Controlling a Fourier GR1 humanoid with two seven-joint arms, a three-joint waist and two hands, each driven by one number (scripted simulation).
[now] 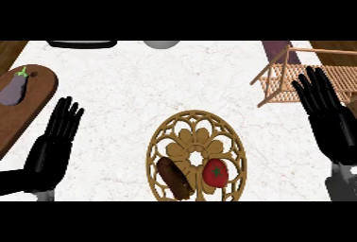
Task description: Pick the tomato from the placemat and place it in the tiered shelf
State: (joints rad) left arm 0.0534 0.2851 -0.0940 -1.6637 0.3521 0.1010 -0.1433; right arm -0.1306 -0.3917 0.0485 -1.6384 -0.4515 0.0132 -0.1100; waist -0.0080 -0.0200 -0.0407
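A red tomato lies on a round golden openwork placemat at the lower middle of the counter, with a dark brown oblong vegetable beside it on the left. The wooden tiered shelf stands at the upper right. My right hand is open with straight fingers, in front of the shelf's right part and well to the right of the tomato. My left hand is open at the lower left, apart from the placemat.
A purple eggplant lies on a brown wooden board at the left edge. A dark rim and a grey round object show at the counter's far edge. White marble counter spreads between them.
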